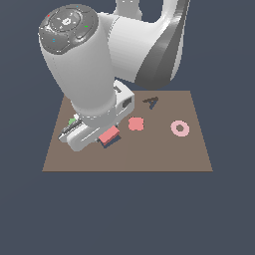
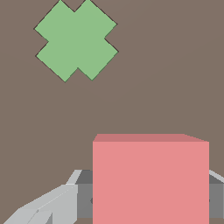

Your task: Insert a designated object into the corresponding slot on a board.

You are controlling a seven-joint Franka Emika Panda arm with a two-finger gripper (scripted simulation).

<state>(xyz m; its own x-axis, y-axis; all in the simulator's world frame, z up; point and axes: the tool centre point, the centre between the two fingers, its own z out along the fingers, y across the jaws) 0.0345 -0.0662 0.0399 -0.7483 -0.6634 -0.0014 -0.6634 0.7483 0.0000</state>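
The salmon-red square tile (image 1: 109,134) sits between my gripper's (image 1: 103,135) fingers, just above the brown board (image 1: 149,157). In the wrist view the tile (image 2: 151,179) fills the space between the grey fingers (image 2: 48,208), so my gripper (image 2: 151,199) is shut on it. A dark navy strip of the slot (image 1: 116,141) shows right under the tile's near edge. The rest of the slot is hidden by the tile, and the wrist view does not show it at all.
A green cross-shaped piece (image 2: 75,40) lies flush in the board beyond the tile, mostly hidden by the arm in the exterior view (image 1: 72,120). A red scalloped piece (image 1: 136,123), a pink ring (image 1: 180,128) and an A-shaped cut-out (image 1: 151,101) lie toward the exterior view's right.
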